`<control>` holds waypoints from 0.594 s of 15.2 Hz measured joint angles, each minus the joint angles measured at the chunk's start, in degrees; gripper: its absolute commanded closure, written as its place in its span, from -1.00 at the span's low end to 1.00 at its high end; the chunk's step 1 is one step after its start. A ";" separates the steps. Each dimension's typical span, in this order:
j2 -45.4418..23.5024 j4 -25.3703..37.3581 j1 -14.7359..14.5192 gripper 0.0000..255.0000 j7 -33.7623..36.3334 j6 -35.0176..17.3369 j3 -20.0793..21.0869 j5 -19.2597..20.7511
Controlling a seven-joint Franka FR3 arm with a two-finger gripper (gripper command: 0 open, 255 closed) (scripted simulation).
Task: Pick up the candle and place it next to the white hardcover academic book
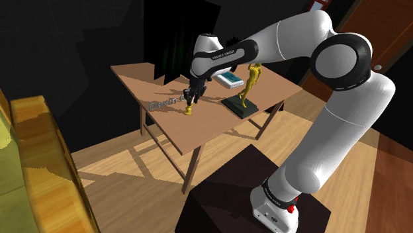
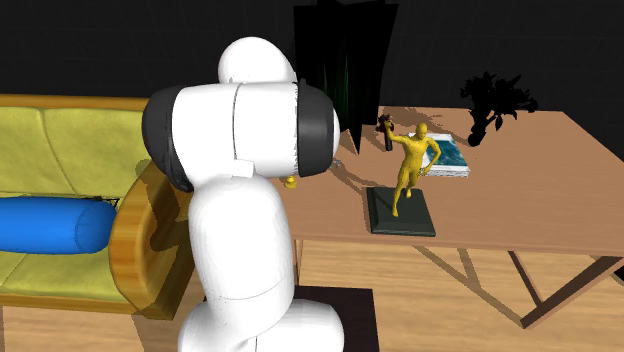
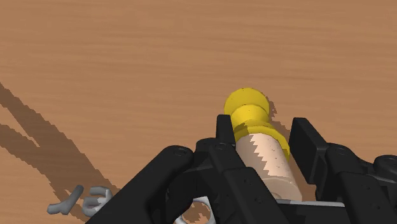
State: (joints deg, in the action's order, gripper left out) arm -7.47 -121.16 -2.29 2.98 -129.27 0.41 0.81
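Near the middle of the wooden table [image 1: 198, 136], the black gripper [image 1: 190, 98] is open around the candle [image 1: 188, 109], its fingers [image 3: 224, 130] on both sides of the pale body above the yellow base. Grey letters [image 1: 162, 104] lie just beside it. A white book [image 1: 231, 81] lies beyond the yellow statue [image 1: 251, 79], well apart from the candle.

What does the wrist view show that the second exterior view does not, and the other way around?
Wrist view adds: the gripper open around the cream candle, and grey letters. Second exterior view adds: the yellow figurine, the book near it, the sofa. Both: the wooden table and the candle's yellow base.
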 measured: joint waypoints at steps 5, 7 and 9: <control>1.32 0.79 -0.02 1.00 0.03 2.15 0.02 -0.01; 1.87 1.63 -0.02 1.00 0.01 3.54 0.02 -0.03; 2.61 2.39 -0.02 1.00 -0.02 5.01 0.02 -0.06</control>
State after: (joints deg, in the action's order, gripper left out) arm -4.86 -118.77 -2.31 2.95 -124.25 0.43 0.75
